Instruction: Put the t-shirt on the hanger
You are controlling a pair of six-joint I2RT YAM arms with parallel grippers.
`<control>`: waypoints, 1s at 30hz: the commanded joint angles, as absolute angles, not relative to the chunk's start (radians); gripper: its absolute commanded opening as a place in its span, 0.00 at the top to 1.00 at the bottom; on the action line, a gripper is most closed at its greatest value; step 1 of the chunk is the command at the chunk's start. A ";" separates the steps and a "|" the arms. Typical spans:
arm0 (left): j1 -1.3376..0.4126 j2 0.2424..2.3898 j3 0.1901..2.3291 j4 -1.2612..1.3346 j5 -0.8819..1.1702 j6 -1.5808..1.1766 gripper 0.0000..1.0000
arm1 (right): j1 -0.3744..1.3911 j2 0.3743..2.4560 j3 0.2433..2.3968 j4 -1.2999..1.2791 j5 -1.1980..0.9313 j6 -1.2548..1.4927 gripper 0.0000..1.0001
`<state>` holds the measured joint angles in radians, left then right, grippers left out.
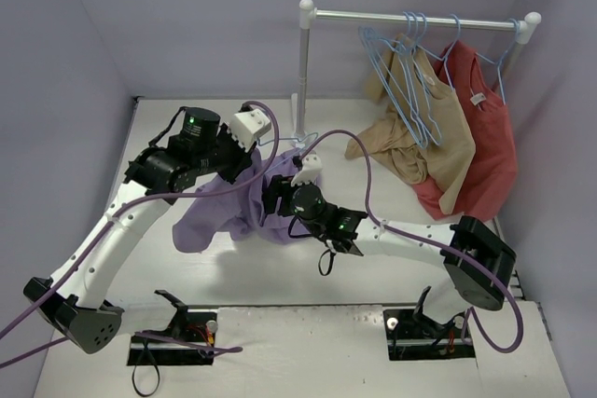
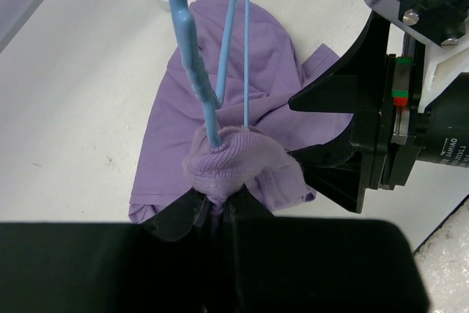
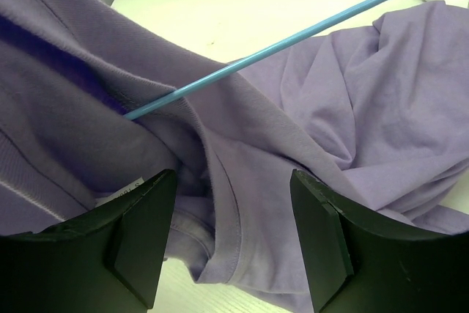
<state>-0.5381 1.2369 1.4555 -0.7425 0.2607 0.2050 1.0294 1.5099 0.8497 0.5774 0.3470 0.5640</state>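
The lavender t-shirt lies bunched on the table between both arms. My left gripper is shut on the shirt's ribbed collar, which bunches just above the closed jaws. The light-blue hanger runs down into that collar, and its lower end is hidden in the cloth. My right gripper is open. Its fingers straddle a folded hem of the t-shirt without pinching it. One hanger wire crosses diagonally above the cloth and slips under a fold. The right gripper's body stands close beside the collar.
A white rack stands at the back, with a post and a rail. Spare blue hangers, a tan shirt and a red shirt hang at the right. Walls close in on the left, back and right.
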 commanded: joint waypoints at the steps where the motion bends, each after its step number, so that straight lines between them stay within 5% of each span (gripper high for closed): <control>1: -0.546 1.210 1.488 -0.664 0.256 0.201 1.00 | 1.035 1.512 0.881 0.650 0.379 0.562 0.40; 23: -0.546 1.177 1.519 -0.662 0.200 0.181 1.00 | 1.003 1.500 0.736 0.544 0.427 0.613 0.47; 26: -0.546 1.170 1.513 -0.664 0.196 0.186 1.00 | 0.972 1.465 0.709 0.522 0.430 0.611 0.52; 30: -0.545 1.155 1.496 -0.663 0.201 0.196 1.00 | 0.921 1.408 0.681 0.502 0.411 0.583 0.71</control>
